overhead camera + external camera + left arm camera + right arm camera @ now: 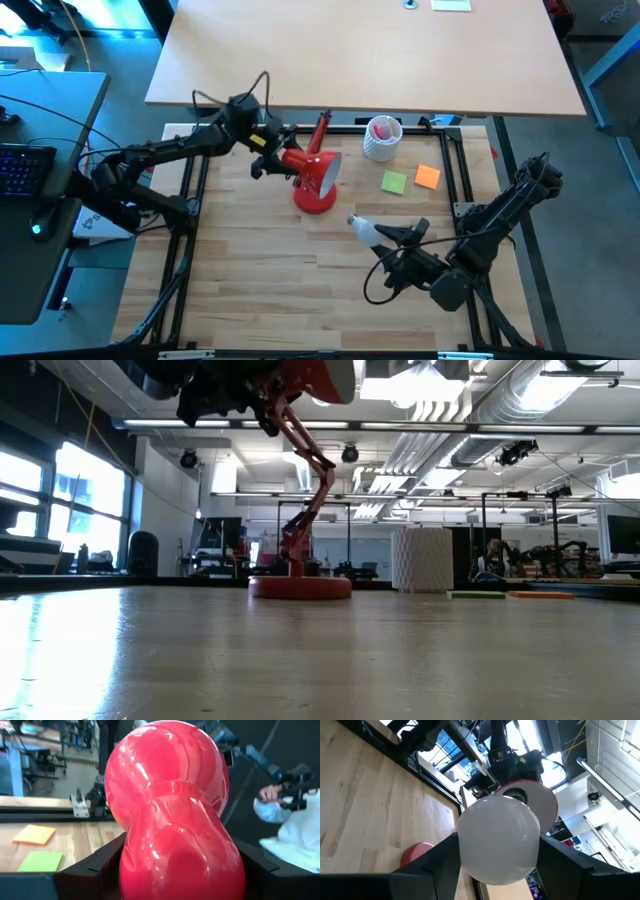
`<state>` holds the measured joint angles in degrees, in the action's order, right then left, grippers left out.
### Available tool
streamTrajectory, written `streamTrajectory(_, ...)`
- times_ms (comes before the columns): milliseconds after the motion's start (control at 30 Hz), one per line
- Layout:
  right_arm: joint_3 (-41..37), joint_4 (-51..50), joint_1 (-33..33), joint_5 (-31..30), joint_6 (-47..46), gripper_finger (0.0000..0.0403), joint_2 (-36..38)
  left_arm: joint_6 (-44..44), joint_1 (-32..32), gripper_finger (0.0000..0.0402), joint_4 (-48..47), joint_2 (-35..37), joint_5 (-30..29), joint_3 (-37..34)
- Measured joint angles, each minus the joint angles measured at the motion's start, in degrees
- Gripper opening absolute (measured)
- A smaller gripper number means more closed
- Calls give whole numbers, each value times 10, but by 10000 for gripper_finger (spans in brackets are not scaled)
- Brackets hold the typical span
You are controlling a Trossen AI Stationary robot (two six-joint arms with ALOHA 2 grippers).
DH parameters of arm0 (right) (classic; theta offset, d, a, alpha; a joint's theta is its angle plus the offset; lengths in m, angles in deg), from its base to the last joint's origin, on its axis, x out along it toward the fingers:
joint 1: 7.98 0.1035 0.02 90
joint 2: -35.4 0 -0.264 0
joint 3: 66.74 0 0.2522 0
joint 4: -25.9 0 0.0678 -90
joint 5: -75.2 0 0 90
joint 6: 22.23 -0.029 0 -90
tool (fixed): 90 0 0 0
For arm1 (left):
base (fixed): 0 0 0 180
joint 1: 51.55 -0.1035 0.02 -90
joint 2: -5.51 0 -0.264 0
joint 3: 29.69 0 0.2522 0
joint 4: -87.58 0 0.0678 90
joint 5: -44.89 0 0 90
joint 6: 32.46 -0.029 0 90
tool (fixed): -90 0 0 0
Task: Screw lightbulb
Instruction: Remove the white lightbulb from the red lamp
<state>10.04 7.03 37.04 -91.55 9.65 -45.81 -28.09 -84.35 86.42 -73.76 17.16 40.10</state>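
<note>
A red desk lamp stands on its round base point(313, 200) at mid-table, its jointed arm point(312, 475) rising to the shade point(318, 172). My left gripper point(268, 152) comes in from the left and is shut on the back of the shade. The shade's open mouth point(527, 795) faces the right gripper. Nearer the front right, my right gripper point(392, 236) is shut on the white lightbulb point(362, 228). The bulb hangs above the table, a short way from the shade's mouth. My left gripper pinches the shade's rounded rear part point(175, 855) between its two fingers point(95, 872), one on each side. The fingers reach in level from the table's left. The shade is held up in the air, and the lamp's base point(300, 587) rests on the table. My right gripper pinches the bulb's round white glass point(497, 840) between its two fingers point(437, 862), one on each side. The fingers lie level, coming from the table's right. The bulb is lifted clear of the table, its narrow end point(353, 220) pointing toward the lamp.
A white perforated cup point(382, 138) stands at the far edge. Next to it a green note point(394, 181) and an orange note point(427, 177) lie flat. A black frame point(462, 170) borders the wooden top. A person in white point(295, 835) shows beyond the table.
</note>
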Motion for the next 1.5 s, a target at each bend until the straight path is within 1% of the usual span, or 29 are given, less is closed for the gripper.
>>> streamTrajectory(100,0,0,0,0,0,222,0,-69,2,251,-111,-14,-7,46)
streamTrajectory(167,0,0,0,0,0,222,0,-80,2,251,-158,-21,-30,71)
streamTrajectory(267,0,0,0,0,-6,222,0,-79,3,256,-174,-24,-80,87)
streamTrajectory(400,0,0,0,0,-10,222,0,-74,-4,284,-189,-25,-105,100)
streamTrajectory(467,0,0,0,0,-11,222,0,-82,-10,297,-224,-25,-108,110)
streamTrajectory(533,0,0,0,1,-12,222,0,-107,-13,305,-272,-25,-122,121)
streamTrajectory(633,0,-7,1,5,-34,222,0,-157,-13,307,-344,-21,-175,142)
streamTrajectory(767,0,-32,1,7,-56,222,0,-204,-7,308,-448,-6,-277,168)
streamTrajectory(833,0,-48,1,7,-77,222,0,-219,-4,309,-483,6,-333,176)
streamTrajectory(1033,0,-89,1,8,-122,222,1,-223,30,310,-545,62,-493,179)
streamTrajectory(1133,0,-90,2,8,-125,222,1,-219,54,310,-580,92,-583,179)
streamTrajectory(1200,0,-90,2,8,-125,222,1,-210,70,310,-589,106,-632,179)
streamTrajectory(1267,0,-90,2,8,-126,222,1,-198,83,310,-592,118,-665,178)
streamTrajectory(1333,0,-90,2,8,-130,222,1,-196,92,310,-592,127,-681,178)
streamTrajectory(1500,0,-90,2,9,-130,222,1,-202,97,310,-588,130,-683,178)
